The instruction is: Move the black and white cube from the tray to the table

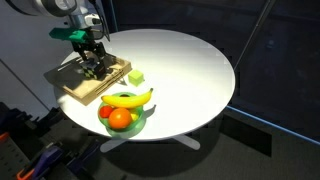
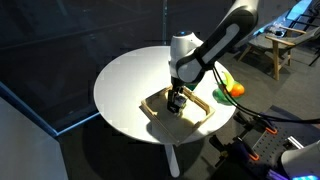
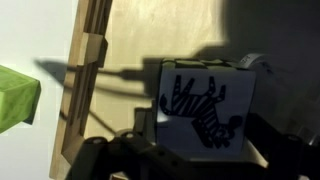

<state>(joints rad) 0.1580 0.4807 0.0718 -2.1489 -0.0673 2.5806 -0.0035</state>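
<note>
One cube [image 3: 205, 105], patterned black and white, is seen in the wrist view between the dark fingers [image 3: 285, 140] of the gripper [image 1: 96, 70], against the wood floor of the tray [image 1: 72, 88]. The fingers are on both sides of it; whether it is pinched or lifted cannot be told. A green block [image 1: 136, 76] lies on the table [image 1: 190, 60], just right of the tray in an exterior view.

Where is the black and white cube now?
In the wrist view the black and white patterned cube is between the jaws, in the light-wood tray, right of its raised edge.
</note>
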